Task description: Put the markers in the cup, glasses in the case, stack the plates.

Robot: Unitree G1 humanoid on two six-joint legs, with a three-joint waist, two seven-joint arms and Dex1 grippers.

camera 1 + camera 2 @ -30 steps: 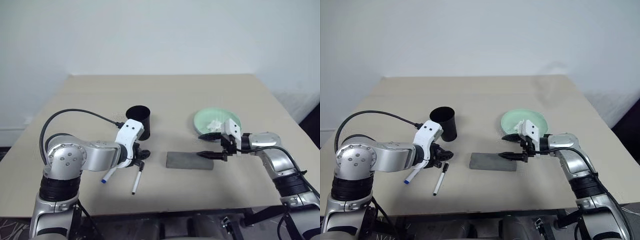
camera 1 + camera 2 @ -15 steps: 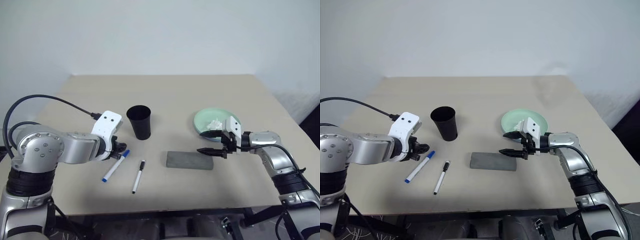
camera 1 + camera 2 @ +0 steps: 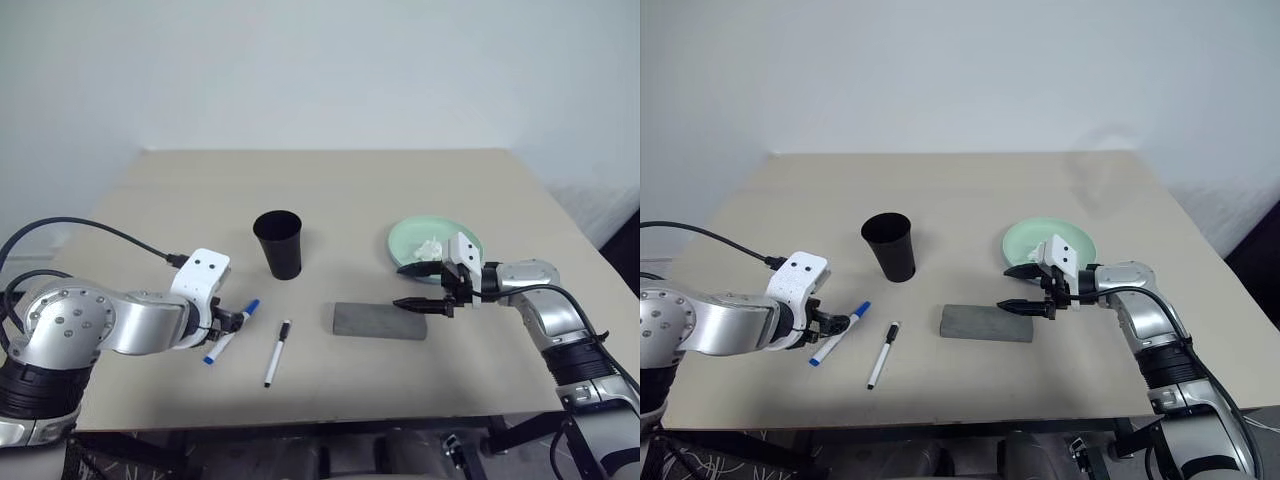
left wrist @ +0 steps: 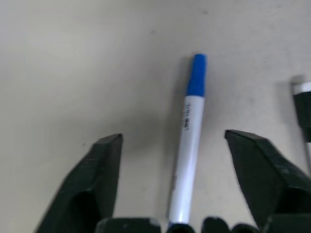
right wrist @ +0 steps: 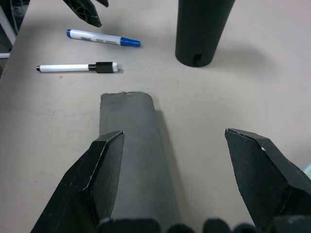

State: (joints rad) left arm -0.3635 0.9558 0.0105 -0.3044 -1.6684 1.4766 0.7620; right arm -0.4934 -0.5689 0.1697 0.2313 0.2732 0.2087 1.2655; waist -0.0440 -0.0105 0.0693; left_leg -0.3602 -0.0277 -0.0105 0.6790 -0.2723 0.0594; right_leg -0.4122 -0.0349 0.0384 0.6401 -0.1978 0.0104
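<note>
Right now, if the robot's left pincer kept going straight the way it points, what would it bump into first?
Most likely the blue-capped marker. It lies on the table between the open fingers of the left pincer, right in its line.

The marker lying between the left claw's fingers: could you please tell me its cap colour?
Blue cap on a white marker, clearest in the left wrist view.

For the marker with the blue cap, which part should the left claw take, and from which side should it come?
The blue-capped marker lies flat on the table, between the open fingers of the left claw. Probably best to grip the white barrel near its middle, coming from above with the fingers across its length: the body is thin, straight and bare on both sides.
</note>
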